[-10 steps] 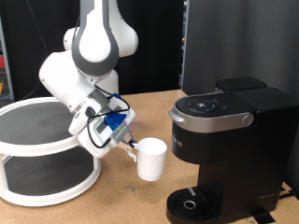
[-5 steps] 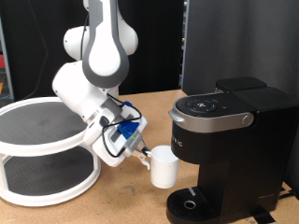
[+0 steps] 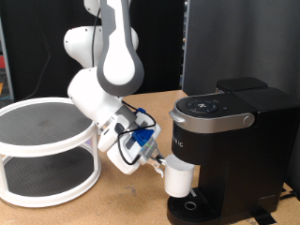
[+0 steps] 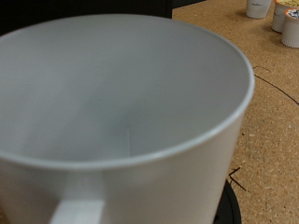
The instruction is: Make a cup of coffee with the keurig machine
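From my exterior view, the plain white cup [image 3: 179,178] hangs upright at the front of the keurig machine [image 3: 230,141], just above its round black drip base at the view's bottom, its handle side turned toward the view's left. My wrist view fills with the cup's [image 4: 121,112] open mouth: smooth, pale, empty inside, the handle root showing on the outer wall. The machine, boxy and matte black, stands at the view's right with its silver-trimmed lid down, small white lettering on its front.

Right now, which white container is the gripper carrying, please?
The large mug, held by the gripper above the Keurig's drip base; the small white cups sit on the tabletop.
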`<act>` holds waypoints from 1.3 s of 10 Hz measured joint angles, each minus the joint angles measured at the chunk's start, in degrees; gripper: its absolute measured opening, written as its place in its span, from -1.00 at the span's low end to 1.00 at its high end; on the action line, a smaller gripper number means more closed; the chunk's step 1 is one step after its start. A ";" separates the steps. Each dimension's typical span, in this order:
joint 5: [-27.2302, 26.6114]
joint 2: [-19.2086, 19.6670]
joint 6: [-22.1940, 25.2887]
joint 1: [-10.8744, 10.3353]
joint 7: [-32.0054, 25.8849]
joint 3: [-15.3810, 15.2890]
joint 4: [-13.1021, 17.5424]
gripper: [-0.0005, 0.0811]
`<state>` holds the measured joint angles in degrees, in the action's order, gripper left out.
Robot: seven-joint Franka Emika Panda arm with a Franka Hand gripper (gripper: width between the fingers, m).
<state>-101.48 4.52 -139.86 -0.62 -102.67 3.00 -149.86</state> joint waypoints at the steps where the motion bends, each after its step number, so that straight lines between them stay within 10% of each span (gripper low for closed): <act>1: -1.26 0.83 -0.33 -0.20 -0.32 -0.63 0.86 -0.83; 11: -7.10 7.22 -2.02 -0.88 -4.36 -3.36 5.52 -0.83; 13: -7.11 7.61 -2.02 -0.87 -4.44 -3.38 5.52 -0.13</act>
<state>-108.59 12.12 -141.88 -1.49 -107.11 -0.38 -144.33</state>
